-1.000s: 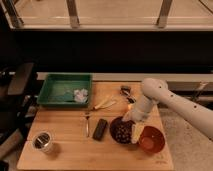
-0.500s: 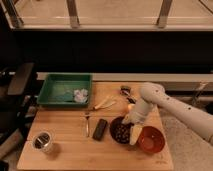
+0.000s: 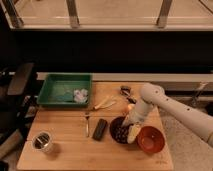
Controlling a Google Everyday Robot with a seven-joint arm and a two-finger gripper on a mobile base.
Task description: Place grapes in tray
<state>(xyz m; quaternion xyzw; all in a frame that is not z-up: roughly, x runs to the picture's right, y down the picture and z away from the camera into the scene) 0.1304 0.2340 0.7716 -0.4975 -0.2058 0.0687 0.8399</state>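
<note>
The green tray (image 3: 52,91) sits at the back left of the wooden table and holds a small white object (image 3: 80,95). The dark grapes (image 3: 119,132) lie in the dark purple bowl (image 3: 114,125) at the table's front right. My gripper (image 3: 132,133) points down at the right side of that bowl, right by the grapes, and partly hides them. The arm (image 3: 150,97) reaches in from the right.
A red-orange bowl (image 3: 150,141) stands just right of the gripper. A dark bar (image 3: 100,129) and a fork (image 3: 86,124) lie left of the purple bowl. A metal cup (image 3: 42,142) stands front left. Yellowish pieces (image 3: 105,104) and a small dark item (image 3: 125,91) lie behind.
The arm has lowered and the gripper has come down to the purple bowl with the grapes. Nothing else on the table has moved.
</note>
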